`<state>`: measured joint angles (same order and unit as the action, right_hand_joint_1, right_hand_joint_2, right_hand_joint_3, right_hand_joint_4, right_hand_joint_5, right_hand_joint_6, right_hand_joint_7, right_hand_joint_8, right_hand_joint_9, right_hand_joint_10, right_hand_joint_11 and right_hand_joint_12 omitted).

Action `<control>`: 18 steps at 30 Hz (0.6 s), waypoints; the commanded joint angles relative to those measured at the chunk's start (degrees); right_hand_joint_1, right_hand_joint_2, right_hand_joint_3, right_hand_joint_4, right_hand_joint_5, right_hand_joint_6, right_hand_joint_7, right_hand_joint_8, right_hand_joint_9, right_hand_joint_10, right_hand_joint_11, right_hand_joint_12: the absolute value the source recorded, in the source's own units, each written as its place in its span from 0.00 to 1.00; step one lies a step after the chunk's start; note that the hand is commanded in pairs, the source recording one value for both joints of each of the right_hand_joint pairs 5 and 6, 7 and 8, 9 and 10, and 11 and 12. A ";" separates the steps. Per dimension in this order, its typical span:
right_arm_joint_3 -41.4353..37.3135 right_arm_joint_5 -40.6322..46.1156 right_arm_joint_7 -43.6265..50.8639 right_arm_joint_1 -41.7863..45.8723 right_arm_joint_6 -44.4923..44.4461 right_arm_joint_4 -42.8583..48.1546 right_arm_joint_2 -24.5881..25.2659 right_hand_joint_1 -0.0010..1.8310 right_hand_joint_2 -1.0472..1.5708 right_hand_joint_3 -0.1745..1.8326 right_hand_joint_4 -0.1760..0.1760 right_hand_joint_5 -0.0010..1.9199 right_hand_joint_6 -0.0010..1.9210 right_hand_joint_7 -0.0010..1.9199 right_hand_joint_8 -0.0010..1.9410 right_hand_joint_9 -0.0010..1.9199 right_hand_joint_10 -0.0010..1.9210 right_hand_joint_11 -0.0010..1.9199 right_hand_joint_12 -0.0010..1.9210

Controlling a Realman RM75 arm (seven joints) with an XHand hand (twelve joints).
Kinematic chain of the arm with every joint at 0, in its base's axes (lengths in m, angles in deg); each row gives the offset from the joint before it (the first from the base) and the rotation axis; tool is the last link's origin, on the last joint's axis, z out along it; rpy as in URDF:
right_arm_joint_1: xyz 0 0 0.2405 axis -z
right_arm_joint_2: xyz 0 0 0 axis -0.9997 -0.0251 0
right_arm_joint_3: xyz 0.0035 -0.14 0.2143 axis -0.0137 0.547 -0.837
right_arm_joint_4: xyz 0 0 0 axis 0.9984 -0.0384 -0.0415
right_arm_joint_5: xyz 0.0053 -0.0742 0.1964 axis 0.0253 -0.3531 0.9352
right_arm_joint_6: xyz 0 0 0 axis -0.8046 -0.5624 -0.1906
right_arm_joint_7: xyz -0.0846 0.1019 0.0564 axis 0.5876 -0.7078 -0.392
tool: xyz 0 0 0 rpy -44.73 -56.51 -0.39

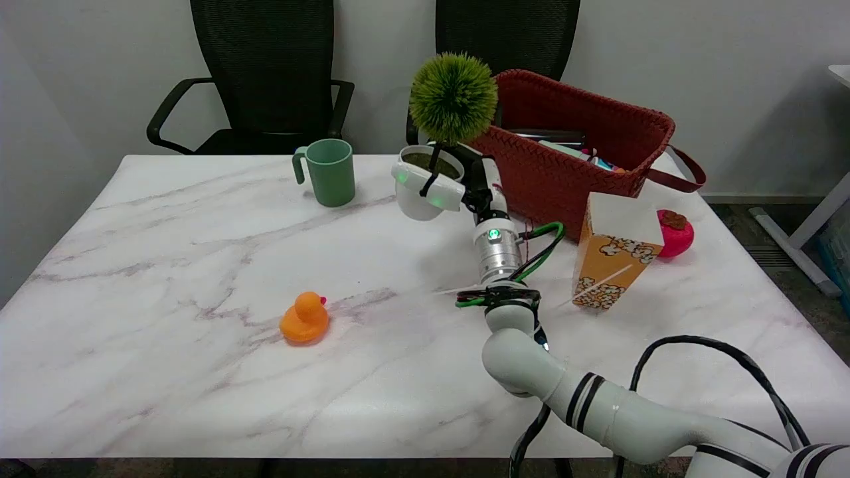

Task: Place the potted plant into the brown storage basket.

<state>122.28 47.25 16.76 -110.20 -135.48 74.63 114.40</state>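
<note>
The robot hand [443, 178] is grasping the potted plant [438, 139] around its white pot, holding it above the table [166, 372], just left of the brown basket [578, 143]. A green mug [328, 171] is standing farther left of the basket, a popcorn box [614, 252] in front of it, an orange duck [305, 319] well away.

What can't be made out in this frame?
- Head view: the brown storage basket hides most of its contents behind its near wall.
- Head view: the right hand holds the potted plant; the pot hides the far fingers.
- Head view: the pink object is partly behind the popcorn box.
</note>
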 commanded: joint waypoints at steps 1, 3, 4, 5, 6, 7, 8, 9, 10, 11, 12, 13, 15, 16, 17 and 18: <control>-0.99 -5.57 0.15 -1.62 -1.01 4.76 -0.59 0.66 0.68 0.23 0.50 0.43 0.43 0.75 0.74 0.73 0.73 0.65 0.65; -1.11 -5.99 0.15 -2.07 -0.77 5.39 -0.89 0.66 0.68 0.23 0.50 0.43 0.43 0.75 0.74 0.74 0.74 0.65 0.65; -1.11 -6.21 0.15 -2.34 -0.67 5.70 -1.01 0.66 0.68 0.23 0.50 0.43 0.43 0.75 0.74 0.74 0.74 0.65 0.65; -1.11 -6.51 0.15 -2.57 -0.65 5.82 -1.09 0.66 0.68 0.23 0.50 0.43 0.43 0.75 0.74 0.74 0.74 0.65 0.65; -1.11 -7.01 0.15 -2.94 -0.65 5.96 -1.11 0.66 0.68 0.23 0.50 0.43 0.43 0.75 0.74 0.74 0.74 0.66 0.65; -1.17 -7.27 0.15 -3.39 -0.59 6.06 -1.17 0.66 0.68 0.24 0.50 0.43 0.43 0.75 0.74 0.74 0.74 0.66 0.66; -1.19 -7.31 0.15 -3.70 -0.57 6.14 -1.19 0.66 0.68 0.24 0.50 0.44 0.44 0.75 0.74 0.74 0.74 0.66 0.66; -1.19 -7.31 0.15 -4.18 -0.57 6.22 -1.31 0.66 0.68 0.24 0.50 0.44 0.44 0.75 0.74 0.74 0.74 0.66 0.66; -1.19 -7.67 0.15 -4.68 -0.57 6.24 -1.47 0.66 0.68 0.24 0.50 0.44 0.44 0.75 0.74 0.74 0.74 0.66 0.66; -1.19 -7.91 0.15 -5.03 -0.57 6.18 -1.63 0.66 0.68 0.24 0.50 0.44 0.44 0.75 0.74 0.74 0.74 0.66 0.66; -1.19 -8.13 0.15 -5.54 -0.51 6.10 -1.85 0.66 0.68 0.24 0.50 0.44 0.44 0.75 0.75 0.74 0.74 0.66 0.66; -1.19 -8.43 0.15 -6.09 -0.49 6.08 -2.15 0.66 0.68 0.24 0.50 0.44 0.44 0.75 0.74 0.74 0.74 0.66 0.66; -1.19 -8.51 0.21 -6.88 -0.49 6.20 -2.55 0.66 0.67 0.24 0.50 0.44 0.44 0.75 0.75 0.74 0.74 0.66 0.66; -1.19 -8.57 0.29 -7.45 -0.49 6.24 -2.75 0.66 0.67 0.24 0.50 0.44 0.44 0.75 0.75 0.74 0.74 0.66 0.66; -1.19 -8.59 0.61 -7.89 -0.49 6.24 -2.91 0.66 0.67 0.24 0.50 0.44 0.44 0.75 0.75 0.74 0.74 0.66 0.66; -1.19 -8.59 1.67 -8.41 -0.49 6.24 -3.07 0.66 0.67 0.24 0.50 0.44 0.44 0.75 0.75 0.74 0.74 0.66 0.66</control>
<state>121.42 41.65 16.85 -113.37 -135.99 79.16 113.31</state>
